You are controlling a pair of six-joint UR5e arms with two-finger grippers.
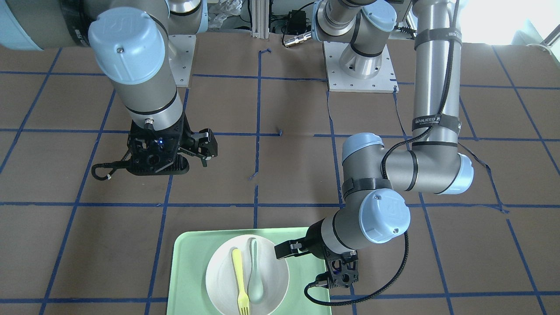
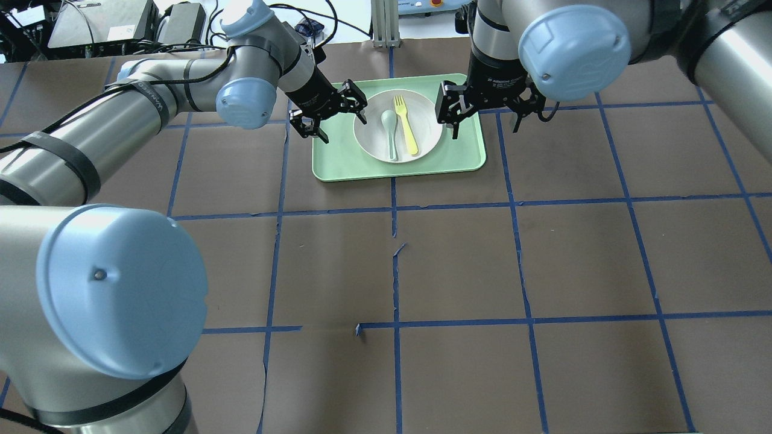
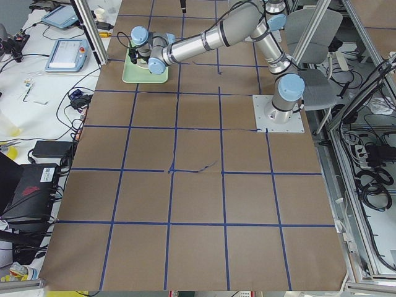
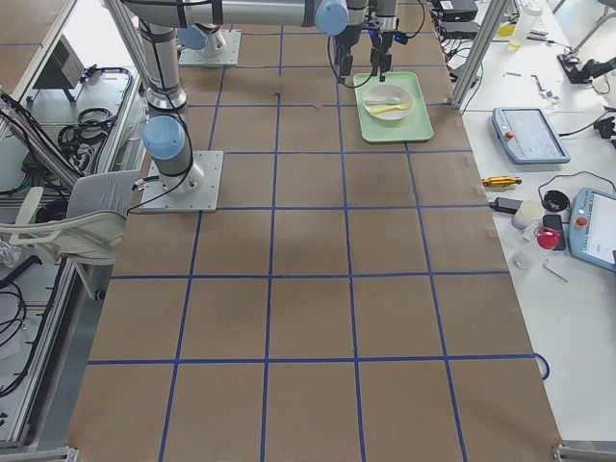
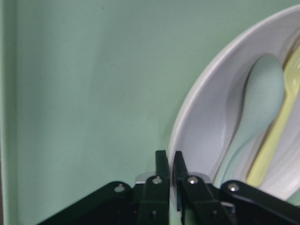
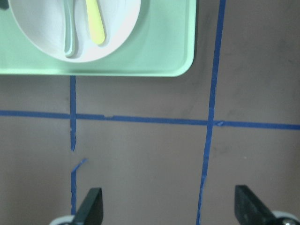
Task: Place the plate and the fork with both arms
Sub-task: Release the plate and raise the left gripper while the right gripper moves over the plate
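The off-white plate (image 2: 371,129) lies in the light green tray (image 2: 344,163) at the far side of the table. The yellow fork (image 2: 406,123) lies in the plate beside a grey-green spoon (image 2: 391,129). My left gripper (image 2: 360,117) is at the plate's left rim. Its fingers are open beside the plate's rim (image 5: 197,126). My right gripper (image 2: 482,117) is open and empty, held above the bare table beside the tray. In the right wrist view (image 6: 168,211) its jaws stand wide apart, and the fork (image 6: 96,23) is ahead of it.
Brown table with a blue tape grid (image 2: 395,265). The tray (image 1: 188,262) sits near the operators' edge. Both arm bases (image 1: 358,74) are bolted on at the robot's side. Monitors, cables and tools lie on side benches (image 4: 539,135) beyond the table.
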